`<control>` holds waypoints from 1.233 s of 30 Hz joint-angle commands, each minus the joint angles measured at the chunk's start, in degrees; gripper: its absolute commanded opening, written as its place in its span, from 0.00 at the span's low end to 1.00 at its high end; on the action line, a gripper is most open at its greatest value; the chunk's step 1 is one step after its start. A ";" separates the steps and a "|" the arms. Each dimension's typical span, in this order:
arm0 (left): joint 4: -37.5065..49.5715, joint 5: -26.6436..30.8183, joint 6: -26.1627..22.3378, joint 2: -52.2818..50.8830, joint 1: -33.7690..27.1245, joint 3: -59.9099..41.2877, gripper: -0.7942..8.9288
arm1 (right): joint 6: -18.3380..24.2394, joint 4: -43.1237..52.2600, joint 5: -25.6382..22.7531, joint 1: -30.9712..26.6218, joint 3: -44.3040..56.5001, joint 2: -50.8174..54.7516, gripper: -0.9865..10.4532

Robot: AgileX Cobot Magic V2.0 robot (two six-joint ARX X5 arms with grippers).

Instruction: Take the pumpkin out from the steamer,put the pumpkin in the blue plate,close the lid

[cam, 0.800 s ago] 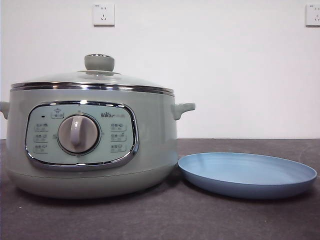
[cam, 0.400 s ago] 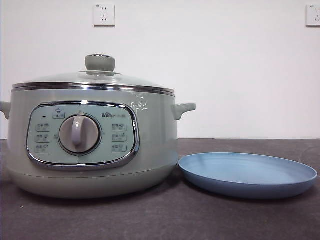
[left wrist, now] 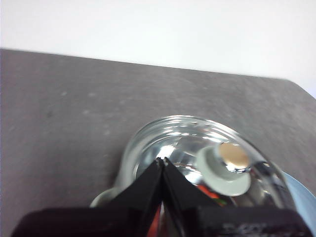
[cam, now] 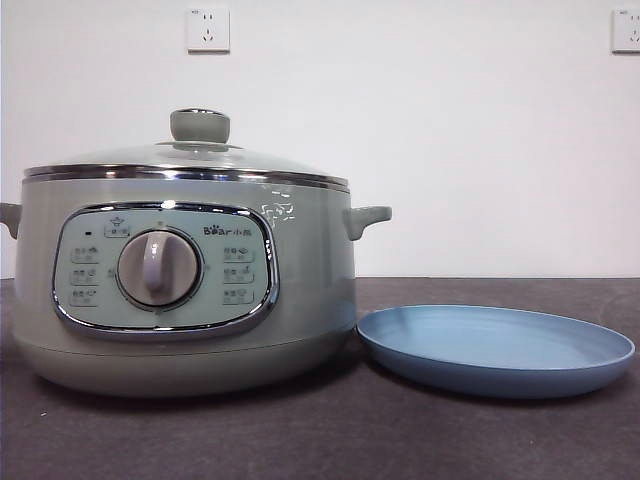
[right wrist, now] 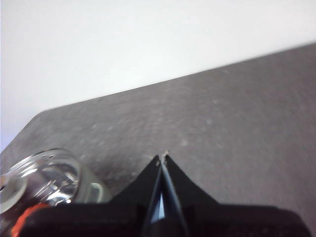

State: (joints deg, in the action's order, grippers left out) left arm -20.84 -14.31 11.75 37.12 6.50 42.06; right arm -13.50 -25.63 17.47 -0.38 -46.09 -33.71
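Note:
The sage-green steamer (cam: pixel 180 290) stands at the left of the front view with the glass lid (cam: pixel 190 160) shut on it, its knob (cam: pixel 200 125) on top. The blue plate (cam: pixel 495 348) lies empty just right of it. The pumpkin shows only as orange-red patches through the lid glass in the left wrist view (left wrist: pixel 210 191) and the right wrist view (right wrist: pixel 24 217). My left gripper (left wrist: pixel 162 159) is shut and empty, high above the lid (left wrist: pixel 187 148). My right gripper (right wrist: pixel 163 156) is shut and empty, above the table off to the side of the steamer (right wrist: pixel 44 177).
The dark grey table (cam: pixel 330 430) runs to a white wall with two sockets (cam: pixel 208 28). A steamer side handle (cam: pixel 365 218) sticks out toward the plate. A sliver of the plate shows in the left wrist view (left wrist: pixel 303 197).

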 commanded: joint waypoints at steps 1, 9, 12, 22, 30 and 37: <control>-2.19 -4.35 -4.74 3.98 -0.09 4.63 0.08 | 7.61 -1.73 4.57 0.13 -5.51 -4.74 0.07; -10.75 -14.23 -6.03 12.09 -0.02 15.39 0.10 | 13.84 -11.45 14.60 0.22 -17.03 -16.15 0.24; -10.82 -14.45 -5.99 12.50 -0.02 16.04 0.41 | 13.79 -11.56 14.43 0.24 -17.18 -17.16 0.41; -9.03 -13.86 -4.31 14.62 5.11 16.68 0.59 | 13.38 -12.22 13.68 0.24 -17.18 -17.29 0.50; -10.40 -4.81 -5.97 25.46 15.28 22.64 0.55 | 13.35 -13.14 13.66 0.57 -17.18 -17.29 0.50; -11.45 5.16 -10.69 34.69 21.33 25.86 0.53 | 13.38 -13.94 13.64 0.57 -17.18 -17.29 0.50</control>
State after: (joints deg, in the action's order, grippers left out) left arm -32.12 -10.52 3.33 70.89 27.42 67.68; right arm -0.38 -39.70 31.29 0.03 -63.09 -50.98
